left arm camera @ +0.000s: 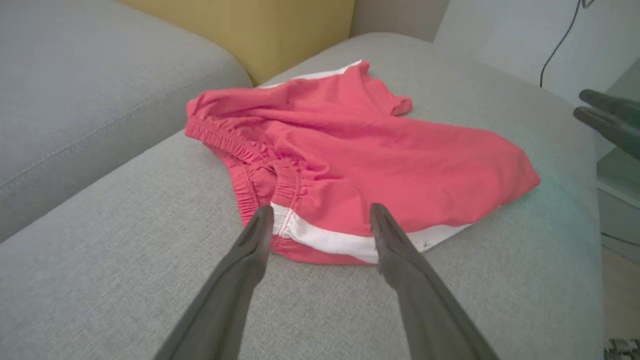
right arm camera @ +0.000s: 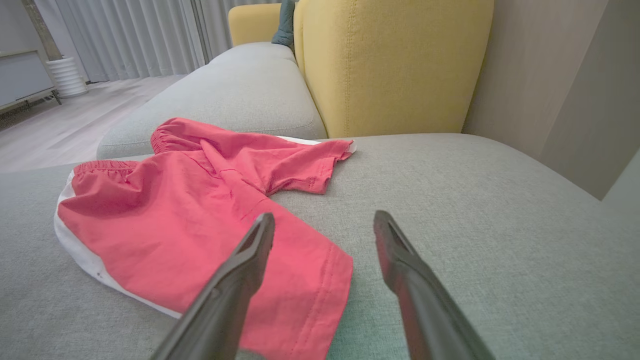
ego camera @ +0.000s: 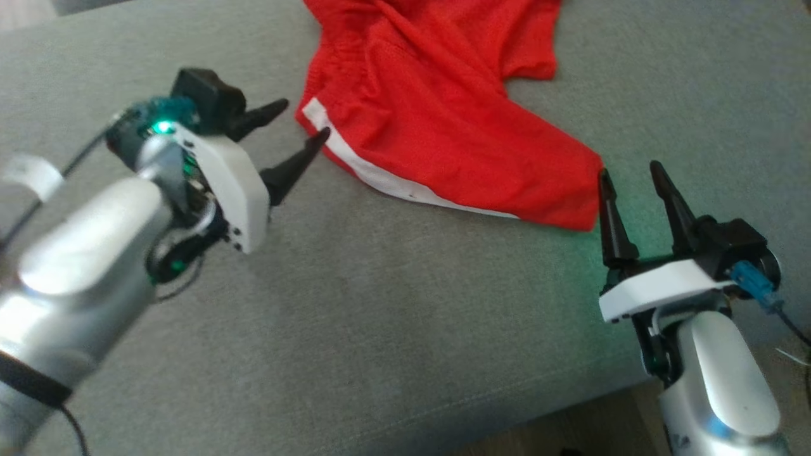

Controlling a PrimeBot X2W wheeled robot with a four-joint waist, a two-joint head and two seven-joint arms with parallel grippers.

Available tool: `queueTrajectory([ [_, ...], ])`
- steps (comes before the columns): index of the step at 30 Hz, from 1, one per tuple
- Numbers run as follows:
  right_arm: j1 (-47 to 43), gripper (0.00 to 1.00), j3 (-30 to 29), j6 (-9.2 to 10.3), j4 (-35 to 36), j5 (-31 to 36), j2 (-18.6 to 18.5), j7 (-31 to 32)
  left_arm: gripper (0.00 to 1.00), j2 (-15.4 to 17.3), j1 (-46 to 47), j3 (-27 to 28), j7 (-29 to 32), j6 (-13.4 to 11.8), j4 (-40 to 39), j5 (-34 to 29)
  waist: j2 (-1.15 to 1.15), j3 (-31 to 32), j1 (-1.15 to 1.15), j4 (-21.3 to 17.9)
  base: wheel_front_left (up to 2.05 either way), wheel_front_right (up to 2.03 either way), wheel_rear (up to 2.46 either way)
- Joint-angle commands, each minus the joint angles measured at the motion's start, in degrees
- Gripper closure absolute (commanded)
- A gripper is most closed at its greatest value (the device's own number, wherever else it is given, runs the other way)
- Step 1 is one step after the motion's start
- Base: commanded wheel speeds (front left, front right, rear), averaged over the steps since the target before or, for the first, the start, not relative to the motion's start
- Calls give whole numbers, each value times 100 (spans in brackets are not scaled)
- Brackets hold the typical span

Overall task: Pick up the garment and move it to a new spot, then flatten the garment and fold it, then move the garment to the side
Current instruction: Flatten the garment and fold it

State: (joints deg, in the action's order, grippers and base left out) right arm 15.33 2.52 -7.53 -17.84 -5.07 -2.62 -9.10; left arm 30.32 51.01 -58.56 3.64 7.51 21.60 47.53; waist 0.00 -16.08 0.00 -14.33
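Silver left forearm: lower left of the head view, reaching in over the grey sofa seat.

Left pincer: jaws spread wide, nothing between them. Fingers aimed at the white-striped edge of the garment; the nearer fingertip is at that edge, contact not clear. In the left wrist view both fingertips stand over the striped edge, next to the gathered elastic waistband.

Right pincer: jaws spread wide, nothing held. It sits at the garment's opposite end, low over the seat. In the right wrist view one finger overlaps the corner of the leg hem and the other stands over bare cushion.

Garment: red shorts with a white side stripe, lying loose and rumpled on the sofa seat between the two pincers, one leg spread toward the right pincer, the other creased toward the back of the sofa.

Surroundings: yellow backrest behind the seat; a second grey seat cushion alongside; pale curtains and a light wood floor beyond.
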Motion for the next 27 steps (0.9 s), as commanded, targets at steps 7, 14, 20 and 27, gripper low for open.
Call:
queueTrajectory([
  [7, 385, 0, 338, 4, -13, -131, -26, -201, 0, 787, 1253, -1037, 161, -3, -106, 634, 0, -308, 0, -355, 0, 0, 0],
  [14, 512, 0, 468, 4, -120, -209, -26, -290, 0, 842, 1648, -1449, 161, -3, 314, 561, 0, -429, 0, -501, 0, 0, 0],
  [20, 581, 0, 606, 4, -129, -247, -26, -328, 0, 739, 1704, -1476, 234, -3, 706, 344, 0, -551, 0, -631, 0, 0, 0],
  [27, 610, 0, 693, 4, -112, -277, -26, -344, 0, 685, 1688, -1478, 358, -2, 788, 274, 0, -674, 0, -779, 0, 0, 0],
])
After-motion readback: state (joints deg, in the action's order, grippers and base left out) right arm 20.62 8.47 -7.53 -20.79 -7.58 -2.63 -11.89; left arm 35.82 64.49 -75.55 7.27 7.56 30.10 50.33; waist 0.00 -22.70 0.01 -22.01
